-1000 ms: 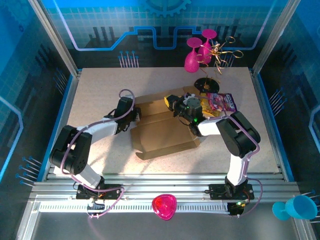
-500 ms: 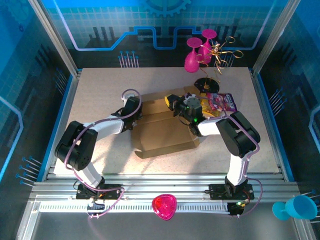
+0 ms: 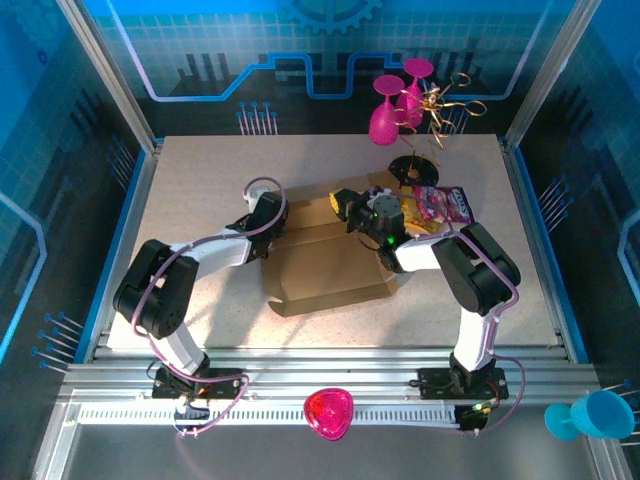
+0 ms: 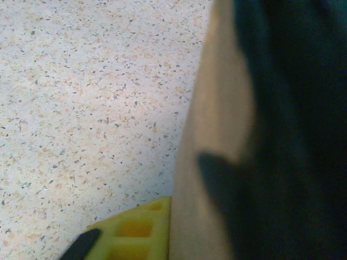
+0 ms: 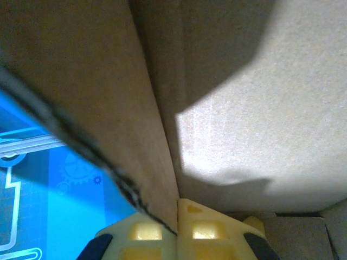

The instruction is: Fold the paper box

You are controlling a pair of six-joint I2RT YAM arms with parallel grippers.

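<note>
The paper box is brown cardboard, lying partly unfolded mid-table. My right gripper is at the box's far edge. In the right wrist view its two yellow fingers are pressed together on a raised flap, and the box's inner panel lies beyond. My left gripper is against the box's left side. In the left wrist view one yellow finger touches an upright cardboard wall. The other finger is hidden behind that wall in dark shadow.
A purple-yellow snack packet lies just right of the box. Pink glasses and a gold wire stand on a black base are at the back. A pink item sits on the front rail, a blue cup at far right.
My left arm has moved only slightly, keeping its gripper against the box's left side. The right gripper has kept its hold on the far flap.
</note>
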